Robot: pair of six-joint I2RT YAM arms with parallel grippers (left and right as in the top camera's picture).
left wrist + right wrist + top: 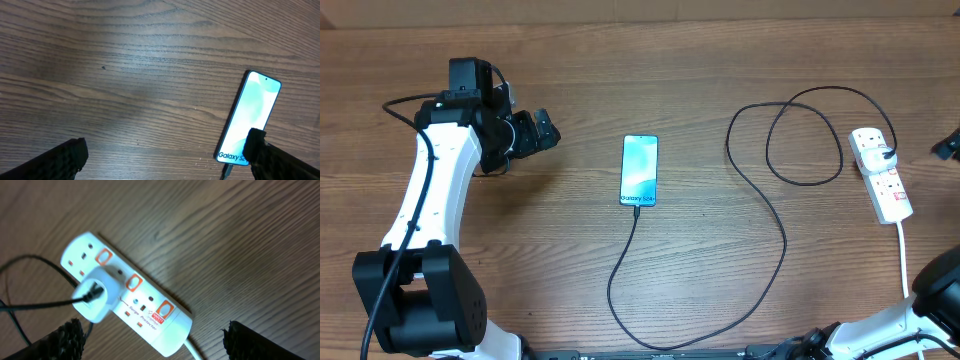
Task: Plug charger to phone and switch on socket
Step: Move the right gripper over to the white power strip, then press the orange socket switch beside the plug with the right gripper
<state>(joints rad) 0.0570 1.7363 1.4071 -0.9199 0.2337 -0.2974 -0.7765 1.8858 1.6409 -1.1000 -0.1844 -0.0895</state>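
You have the phone (639, 170) mid counter (570, 60), long axis running away from the robot, text end nearest, charger (784, 245) meeting that end. Socket (881, 174) lies right, roughly parallel. Left fingers (70, 156) spread; right fingers (250, 341) spread above socket.

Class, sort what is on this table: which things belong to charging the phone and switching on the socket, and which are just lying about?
Belong to the job: phone, charger, socket.
Just lying about: no loose item shows; only the wooden table remains.
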